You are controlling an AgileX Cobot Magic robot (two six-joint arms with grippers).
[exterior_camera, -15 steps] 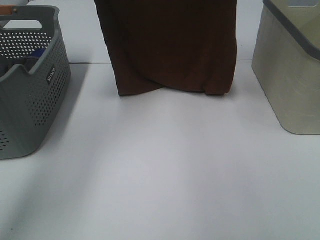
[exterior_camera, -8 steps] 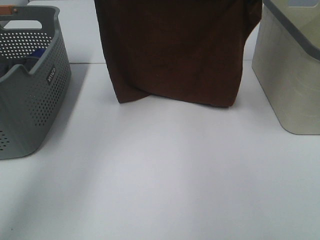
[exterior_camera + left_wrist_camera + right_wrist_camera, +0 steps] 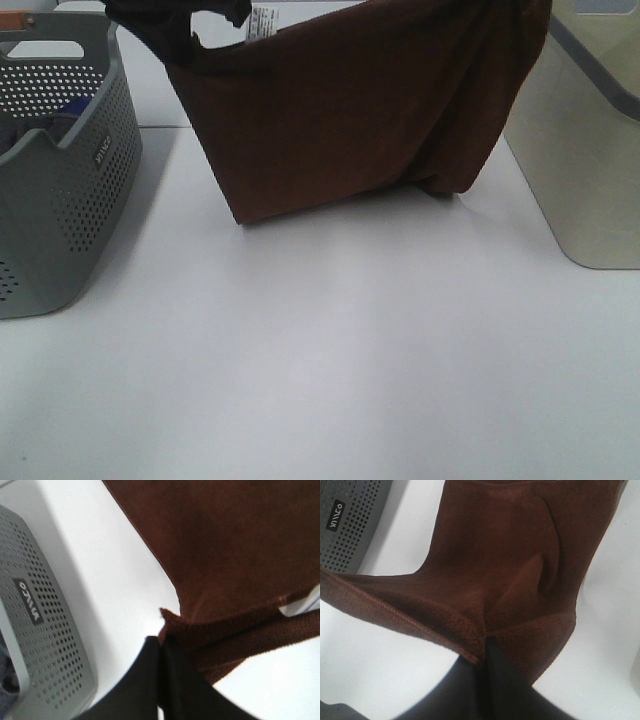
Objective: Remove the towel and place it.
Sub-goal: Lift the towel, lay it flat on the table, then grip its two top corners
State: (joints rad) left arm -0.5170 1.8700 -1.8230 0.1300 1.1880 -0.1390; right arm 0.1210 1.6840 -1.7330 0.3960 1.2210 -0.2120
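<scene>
Towel (image 3: pixel 340 110): is hanging spread between grey basket (image 3: pixel 60 200) and beige bin (image 3: pixel 580 170), lower edge apparently touching the table (image 3: pixel 320 350), because left end effector (image 3: pixel 161 645) and right end effector (image 3: pixel 484 642) are each pinching an upper hem, likely for laying it flat.

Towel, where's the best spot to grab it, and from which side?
Pinch the hemmed top edge near each corner, from above. The towel is limp and hangs as a sheet; the folded hem gives firm purchase. The left end effector and right end effector grip there.
</scene>
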